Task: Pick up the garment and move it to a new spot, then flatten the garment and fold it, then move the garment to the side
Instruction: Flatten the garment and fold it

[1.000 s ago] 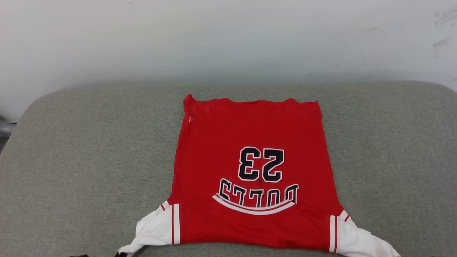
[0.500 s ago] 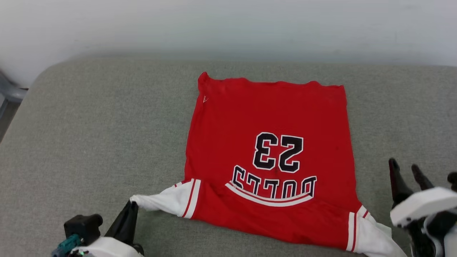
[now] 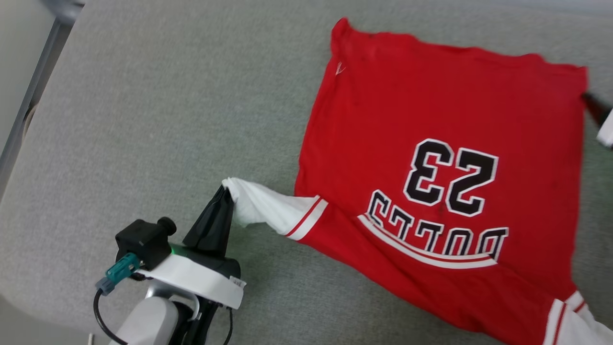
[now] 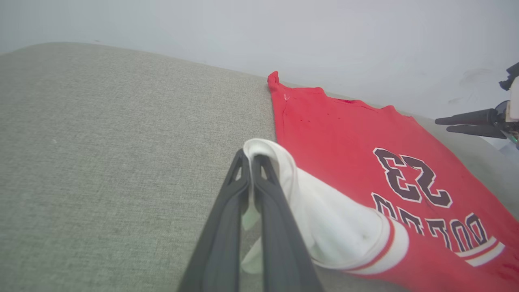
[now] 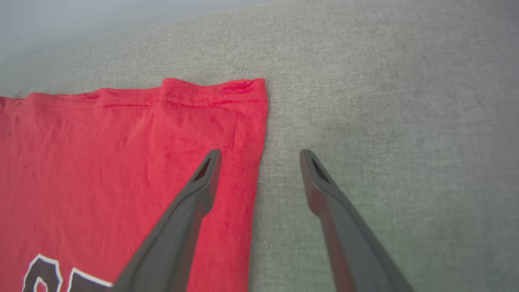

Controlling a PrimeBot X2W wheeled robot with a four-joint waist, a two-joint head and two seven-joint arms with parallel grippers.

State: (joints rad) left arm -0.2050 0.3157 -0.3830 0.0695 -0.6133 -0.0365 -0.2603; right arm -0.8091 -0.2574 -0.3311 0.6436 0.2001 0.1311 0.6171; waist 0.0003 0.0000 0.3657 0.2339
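The garment (image 3: pixel 431 120), a red jersey T-shirt with a black "23" print, lies spread on the grey cushion (image 3: pixel 158 124), print facing up. My left gripper (image 3: pixel 226 190) is shut on the end of the garment's white left sleeve (image 3: pixel 268 208), which is lifted and drawn out to the side. The left wrist view shows the fingers (image 4: pixel 239 190) pinching that sleeve (image 4: pixel 324 219). My right gripper (image 5: pixel 261 156) stands open just above the garment's (image 5: pixel 121 154) side edge near the far hem corner, one finger over red cloth and one over cushion. Its dark tip (image 3: pixel 593 104) shows at the head view's right edge.
The grey cushion (image 5: pixel 385 101) extends well beyond the garment on the left, but only a little past its far hem. A pale wall (image 4: pixel 284 32) rises behind it. Past the cushion's left edge runs a grey metal bar (image 3: pixel 28 91).
The head camera has swung down and left. The right gripper has opened, leaving the garment's right sleeve for its far hem corner. The left gripper stays shut on the left sleeve and has lifted it.
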